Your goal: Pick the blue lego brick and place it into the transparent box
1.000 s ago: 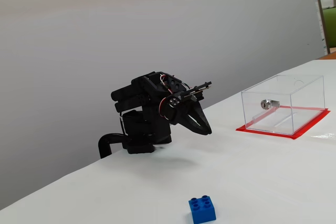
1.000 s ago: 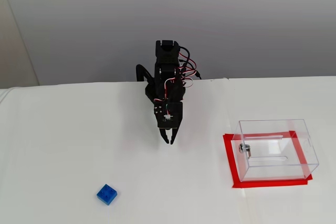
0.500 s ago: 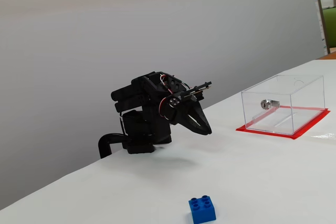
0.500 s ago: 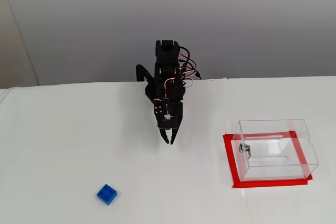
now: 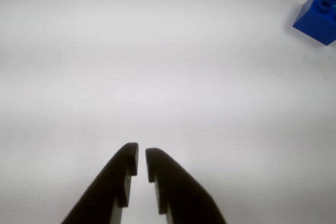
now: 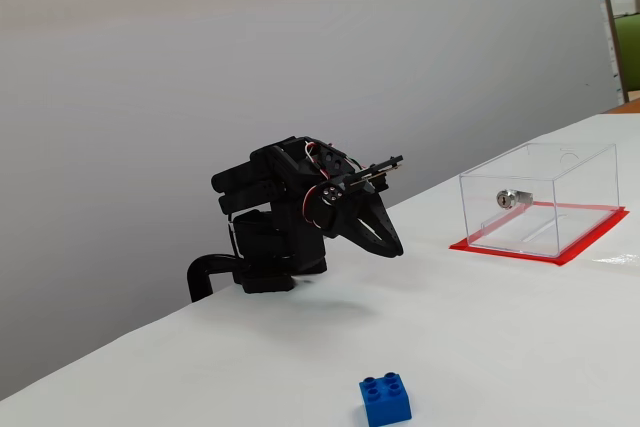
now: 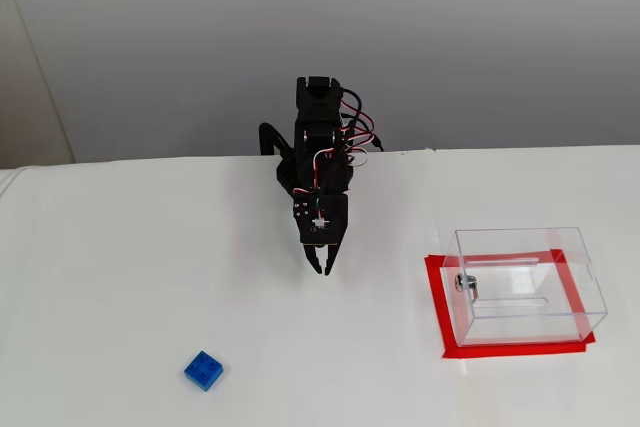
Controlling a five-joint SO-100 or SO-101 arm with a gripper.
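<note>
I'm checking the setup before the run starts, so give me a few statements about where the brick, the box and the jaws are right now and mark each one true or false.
1. The blue lego brick lies on the bare table, apart from the gripper. True.
2. The brick is already inside the transparent box. False: the box holds no brick; the brick sits far to the left of it in the fixed view from above.
3. The jaws are nearly together with nothing between them. True: the wrist view shows only a thin gap.
4. The box stands on a red base sheet. True.
5. In the wrist view the brick lies straight ahead of the jaws. False: it sits at the upper right edge.
</note>
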